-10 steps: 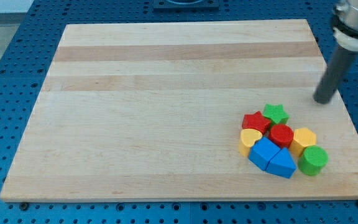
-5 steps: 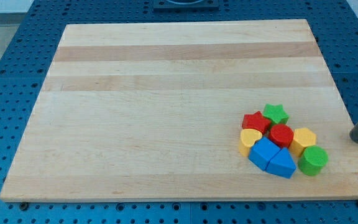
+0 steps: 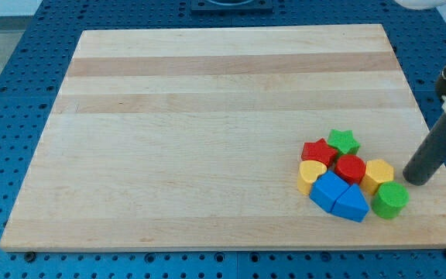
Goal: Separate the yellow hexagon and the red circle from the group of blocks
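A tight group of blocks sits at the view's lower right on the wooden board (image 3: 207, 116). The yellow hexagon (image 3: 378, 174) is on the group's right side, touching the red circle (image 3: 351, 168) to its left. A green circle (image 3: 390, 200) lies just below the hexagon. A green star (image 3: 344, 142) is at the top, a red star-like block (image 3: 319, 152) at upper left, a yellow heart (image 3: 311, 175) at left, and two blue blocks (image 3: 339, 197) at the bottom. My tip (image 3: 414, 180) stands just right of the yellow hexagon, a small gap apart.
The board's right edge (image 3: 432, 132) runs close behind my tip. A blue pegboard table (image 3: 6, 93) surrounds the board.
My tip swept from above the group down along the board's right edge, then came back in to the left, now close beside the yellow hexagon. The blocks have not moved.
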Robot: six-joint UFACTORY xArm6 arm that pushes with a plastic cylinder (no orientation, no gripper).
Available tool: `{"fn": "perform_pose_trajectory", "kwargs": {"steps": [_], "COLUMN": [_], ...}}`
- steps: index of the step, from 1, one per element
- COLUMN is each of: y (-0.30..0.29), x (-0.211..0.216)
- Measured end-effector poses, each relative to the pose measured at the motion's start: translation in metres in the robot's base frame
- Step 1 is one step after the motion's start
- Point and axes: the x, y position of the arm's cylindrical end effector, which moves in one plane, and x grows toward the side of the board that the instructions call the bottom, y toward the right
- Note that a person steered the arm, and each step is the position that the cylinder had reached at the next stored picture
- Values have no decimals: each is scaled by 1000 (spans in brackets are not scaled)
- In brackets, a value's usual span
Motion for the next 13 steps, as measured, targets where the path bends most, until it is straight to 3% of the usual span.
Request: {"fn": "perform_pose_trajectory", "kwargs": {"steps": [4,7,13], "y": [-1,-87,-183], "x": [9,-3,-3]}}
